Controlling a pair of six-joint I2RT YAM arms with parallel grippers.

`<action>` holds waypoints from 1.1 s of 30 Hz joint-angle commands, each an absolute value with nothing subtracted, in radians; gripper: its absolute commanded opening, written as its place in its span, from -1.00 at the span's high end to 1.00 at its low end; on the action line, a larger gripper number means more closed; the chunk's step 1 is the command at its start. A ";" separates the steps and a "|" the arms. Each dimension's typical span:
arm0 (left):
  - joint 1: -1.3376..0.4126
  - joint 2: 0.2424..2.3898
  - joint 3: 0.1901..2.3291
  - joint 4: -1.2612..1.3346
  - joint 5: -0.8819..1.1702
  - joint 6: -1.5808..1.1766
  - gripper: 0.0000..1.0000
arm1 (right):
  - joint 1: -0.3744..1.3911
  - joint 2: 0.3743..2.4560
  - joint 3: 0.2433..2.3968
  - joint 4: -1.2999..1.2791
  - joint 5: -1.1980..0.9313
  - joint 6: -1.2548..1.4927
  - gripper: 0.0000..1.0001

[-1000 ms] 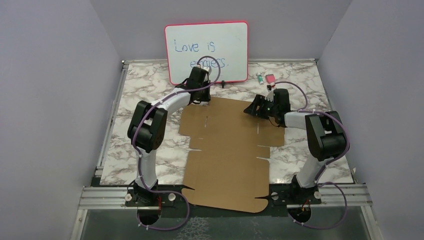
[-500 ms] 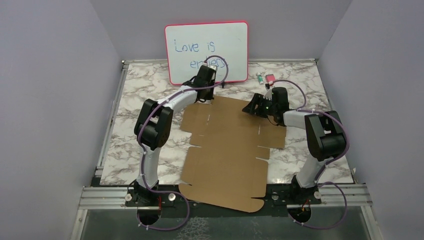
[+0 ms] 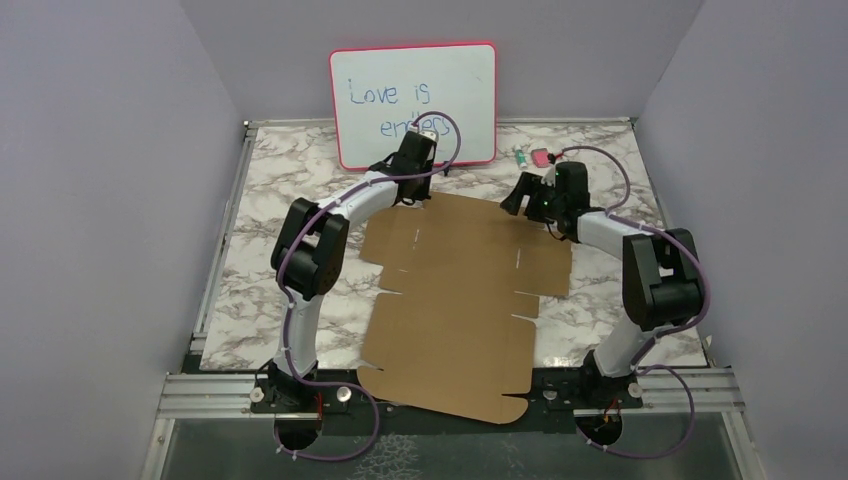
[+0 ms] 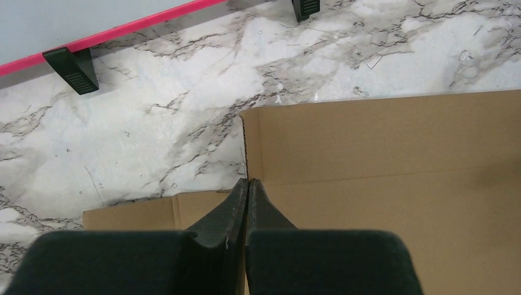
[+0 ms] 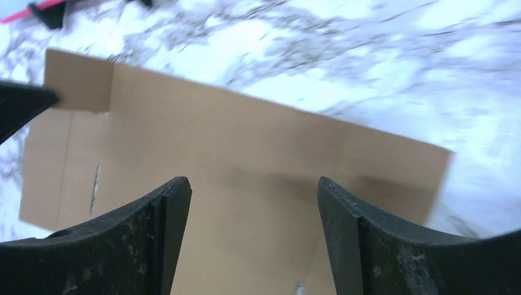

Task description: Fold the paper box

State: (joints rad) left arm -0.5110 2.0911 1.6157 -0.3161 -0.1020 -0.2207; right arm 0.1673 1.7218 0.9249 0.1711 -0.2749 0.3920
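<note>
A flat brown paper box (image 3: pixel 455 300) lies mid-table, its near edge overhanging the table (image 3: pixel 250 290) rim between the arm bases. Marble shows to its left and right. At its far left corner, the left hand (image 4: pixel 247 182) is pressed together. Over the far right edge, the right hand (image 5: pixel 252 184) hovers spread. A whiteboard (image 3: pixel 413 100) stands behind.

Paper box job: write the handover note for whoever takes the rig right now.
Left gripper: shut, tips at the sheet's far left corner, pinching the small end tab.
Right gripper: open, hovering over the far right corner, holding nothing.
Paper box: flat die-cut sheet lying mostly unfolded on the table between the arms, near end past the front edge.
Done: small tab at the far left corner bent up.
Left: every other fold.
</note>
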 commanded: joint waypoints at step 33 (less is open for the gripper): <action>-0.515 2.022 1.559 -0.331 -0.207 -0.175 1.00 | 0.032 1.797 1.054 0.133 -0.590 0.413 -0.45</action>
